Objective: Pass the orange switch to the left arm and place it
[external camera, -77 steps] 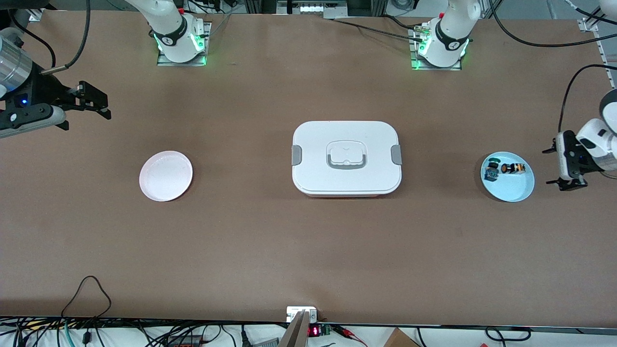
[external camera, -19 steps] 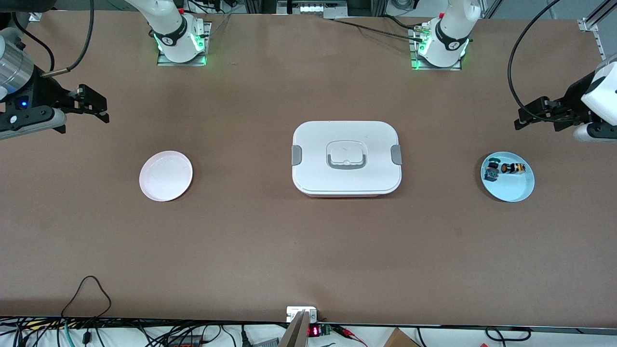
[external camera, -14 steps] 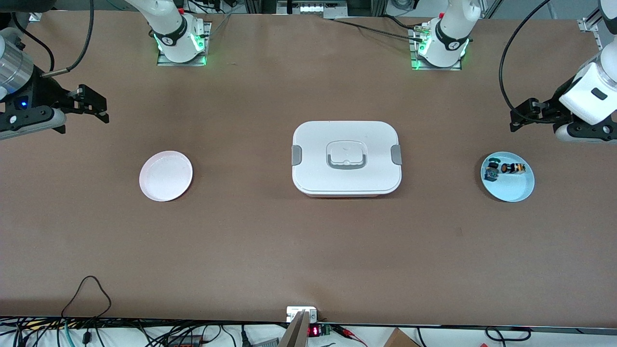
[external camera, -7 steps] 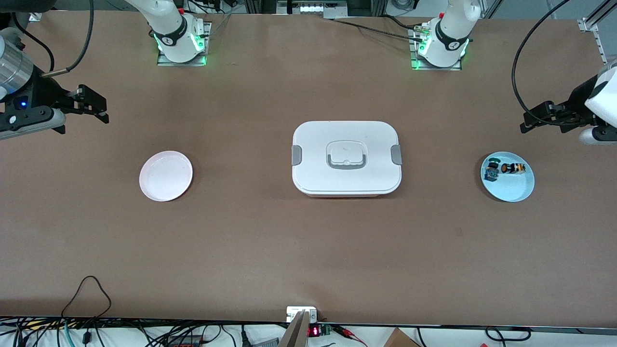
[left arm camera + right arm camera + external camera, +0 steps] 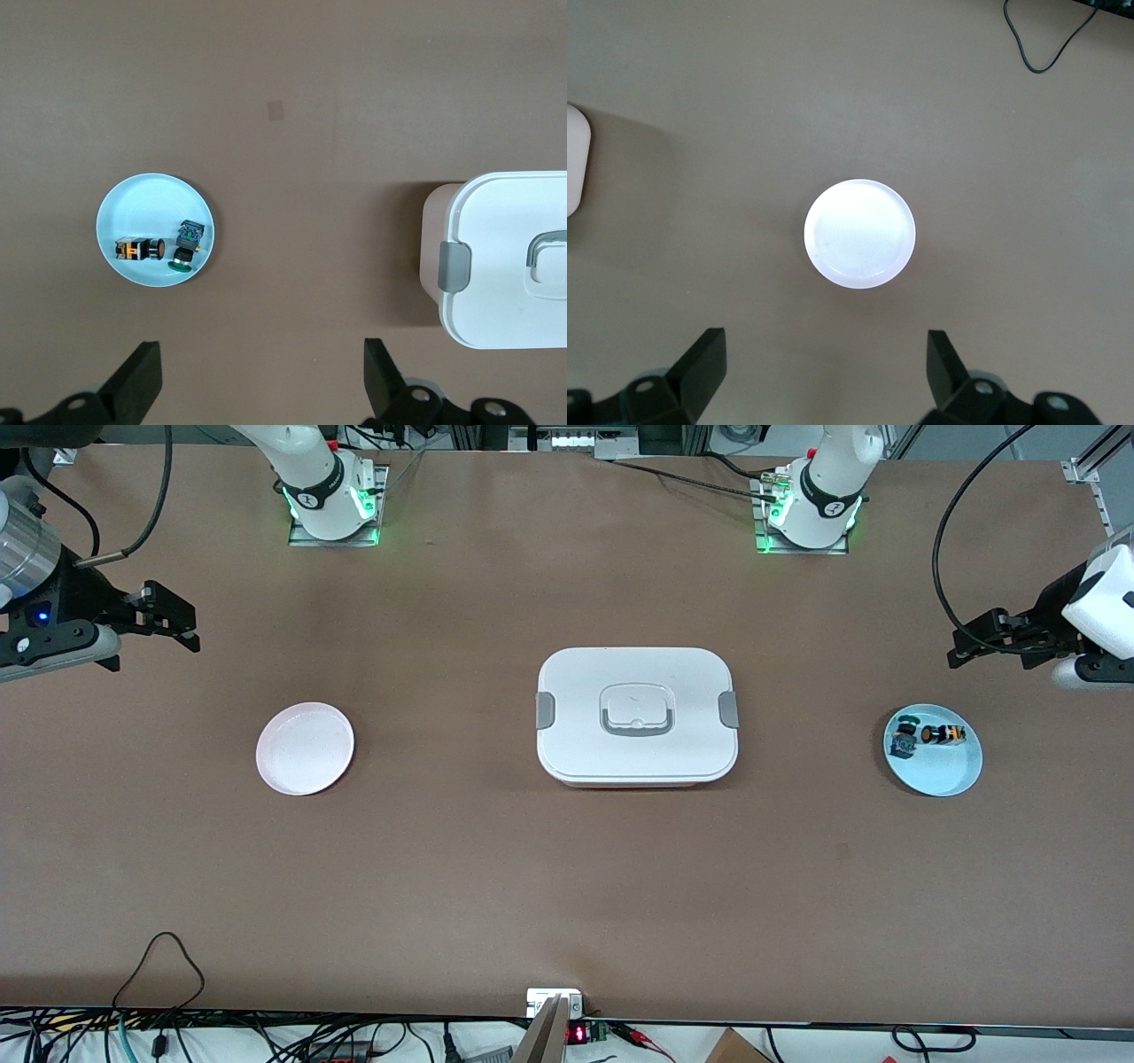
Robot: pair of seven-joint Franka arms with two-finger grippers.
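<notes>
- We found the orange switch (image 5: 941, 733) lying on its side in a light blue plate (image 5: 948, 775) at the left arm's end of the table, well apart from the box (image 5: 636, 716).
- In the left wrist view the orange switch (image 5: 139, 250) lay just beside a green-capped switch (image 5: 185, 249), both in the same blue plate (image 5: 151, 199).
- We saw the green-capped switch (image 5: 904, 738) on the side of the plate toward the box.
- The box stood closed in the middle of the table, a grey clip at each end and a grey-outlined handle (image 5: 636, 710) set in its lid.
- We saw the left gripper (image 5: 961, 645) up in the air over bare table at the left arm's end, beside the blue plate and not over it.
- Its fingers (image 5: 137, 382) were spread wide with nothing between them.
- The right gripper (image 5: 182, 622) hung over bare table at the right arm's end, with nothing in it and its fingers (image 5: 702, 363) spread wide.
- We noted a white plate (image 5: 305, 747) with nothing on it between the box and the right arm's end of the table; the right wrist view showed that plate (image 5: 859, 233) below the gripper.
</notes>
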